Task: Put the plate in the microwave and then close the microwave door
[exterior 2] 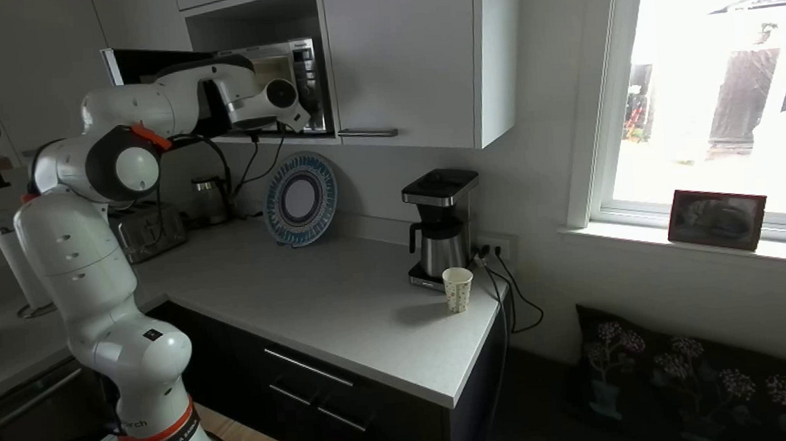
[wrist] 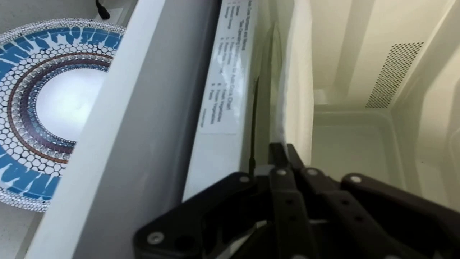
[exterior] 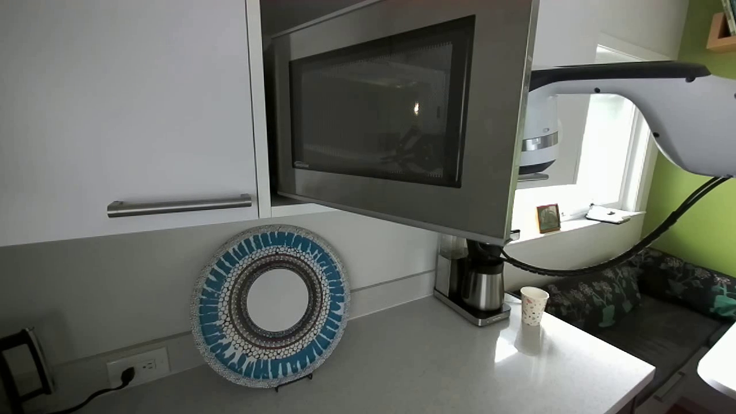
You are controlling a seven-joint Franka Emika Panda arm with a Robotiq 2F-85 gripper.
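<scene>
The white plate shows nearly edge-on in the wrist view, a pale band reaching into the cream cavity of the microwave. My gripper is shut on its near rim, which passes between the fingertips. Because that view is turned sideways, the plate looks roughly level, just above the cavity floor; whether it touches is unclear. The microwave door stands open in both exterior views. Through its tinted glass the gripper is only a dim shape. Neither exterior view shows the plate clearly. The control panel faces out beside the cavity.
Below the cabinet, a blue-and-white ring-patterned plate leans upright on the counter. A coffee maker and paper cup stand farther along. The cabinet shelf edge runs just beneath the microwave opening.
</scene>
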